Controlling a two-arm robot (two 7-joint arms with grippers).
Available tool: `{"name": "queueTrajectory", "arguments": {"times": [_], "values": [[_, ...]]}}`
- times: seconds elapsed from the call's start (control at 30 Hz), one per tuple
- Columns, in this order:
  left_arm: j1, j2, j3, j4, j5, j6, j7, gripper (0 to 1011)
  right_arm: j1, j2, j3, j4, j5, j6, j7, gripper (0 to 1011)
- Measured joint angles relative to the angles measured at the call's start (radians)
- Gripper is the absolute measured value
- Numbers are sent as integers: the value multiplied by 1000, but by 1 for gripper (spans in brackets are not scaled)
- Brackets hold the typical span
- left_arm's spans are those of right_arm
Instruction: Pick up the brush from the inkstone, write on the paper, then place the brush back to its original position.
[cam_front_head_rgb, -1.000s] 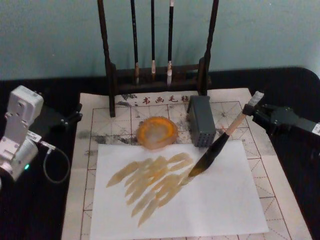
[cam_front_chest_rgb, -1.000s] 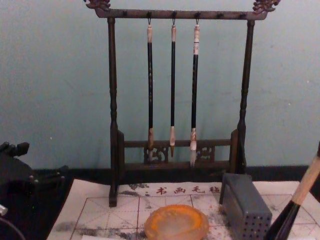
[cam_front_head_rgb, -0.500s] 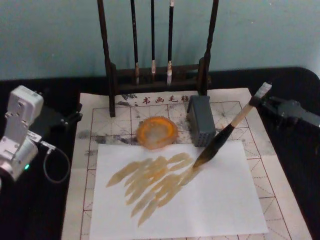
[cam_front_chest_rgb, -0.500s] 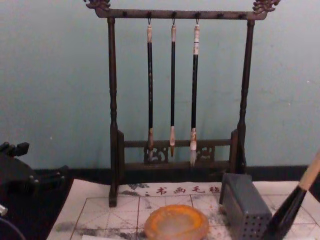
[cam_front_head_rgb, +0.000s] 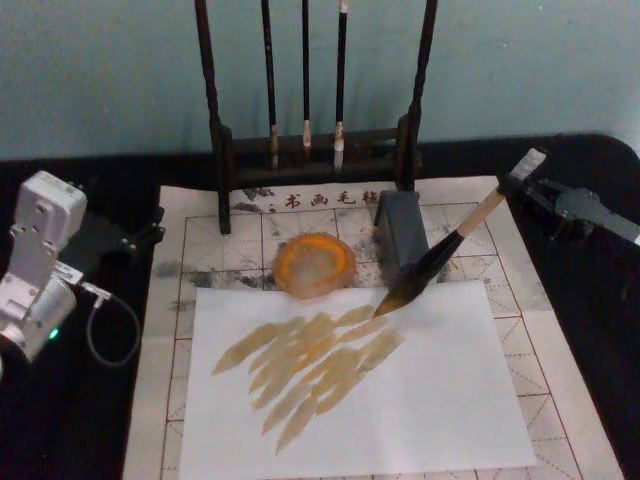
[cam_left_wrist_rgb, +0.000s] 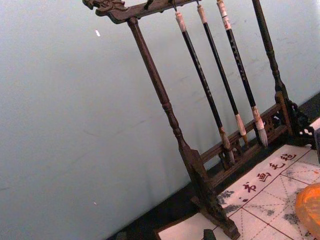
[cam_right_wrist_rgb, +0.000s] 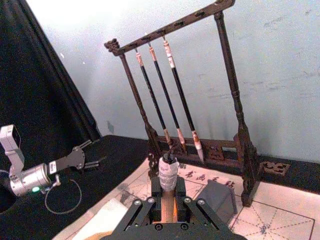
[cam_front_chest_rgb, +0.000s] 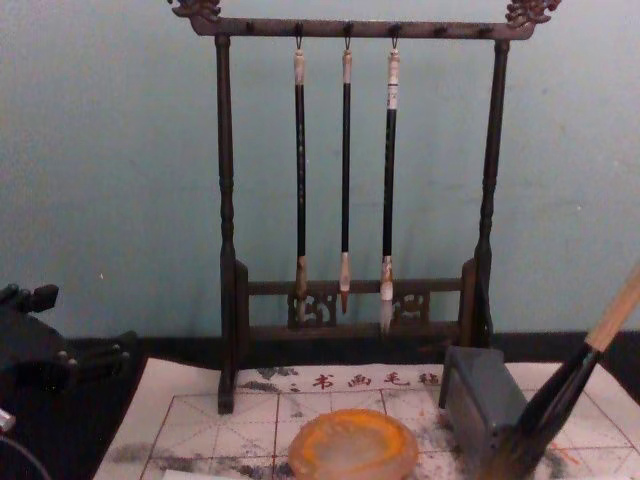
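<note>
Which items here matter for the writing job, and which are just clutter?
Job: brush in right pincer, inkstone, gridded paper, top sheet with strokes.
Lying about: brush rack, three hanging brushes, grey box, parked left pincer.

Grey box (cam_front_head_rgb: 402, 236) close behind tilted brush (cam_front_head_rgb: 432, 266), inkstone (cam_front_head_rgb: 315, 265) just left, rack (cam_front_head_rgb: 316, 165) walling the back, sheet (cam_front_head_rgb: 420, 410) with strokes in front.

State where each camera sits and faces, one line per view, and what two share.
Head: high, looking down on the paper; left arm at left, right gripper holding the brush.
Chest: low, facing the rack across the inkstone; left arm at left edge.
Left wrist: on the left arm, facing the rack.
Right wrist: over the right gripper, along the brush toward the rack.
Shared: head and chest both show the inkstone.
</note>
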Motion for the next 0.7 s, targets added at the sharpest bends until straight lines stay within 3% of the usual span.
{"name": "queueTrajectory", "arguments": {"times": [0.4, 0.7], "values": [[0, 0, 0, 0, 0, 0, 0, 1001, 18, -57, 1, 23, 60, 3, -15, 178], [0, 0, 0, 0, 0, 0, 0, 1001, 48, -106, -20, 56, 108, 14, -35, 178]]}}
